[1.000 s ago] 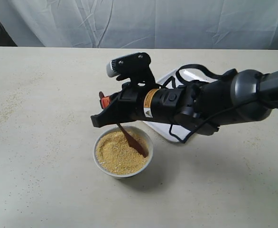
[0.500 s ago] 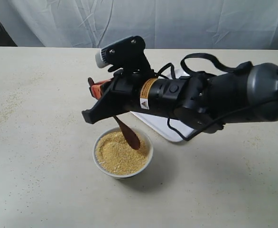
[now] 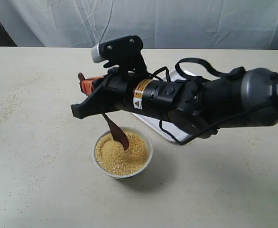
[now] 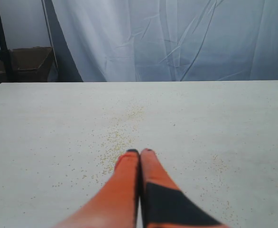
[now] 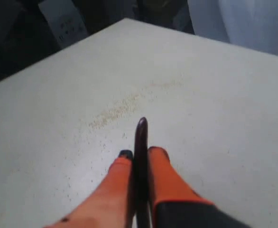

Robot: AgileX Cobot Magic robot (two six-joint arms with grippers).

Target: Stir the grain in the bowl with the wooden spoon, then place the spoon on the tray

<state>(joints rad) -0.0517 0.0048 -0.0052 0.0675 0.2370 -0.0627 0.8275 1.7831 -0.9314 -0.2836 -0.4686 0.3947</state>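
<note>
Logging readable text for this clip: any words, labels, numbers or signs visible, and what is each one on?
On the right arm, a yellow and white sticker with a black warning triangle: its print is too small to read.
In the right wrist view, a pale box beyond the table has dark marks: too blurred to read.
No writing shows on the spoon, the bowl or the tray.

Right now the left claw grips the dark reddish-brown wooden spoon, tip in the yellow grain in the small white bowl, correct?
No: the right claw grips the dark reddish-brown wooden spoon, as the right wrist view shows; the left claw is shut, empty. The tip is in the yellow grain in the small white bowl.
</note>
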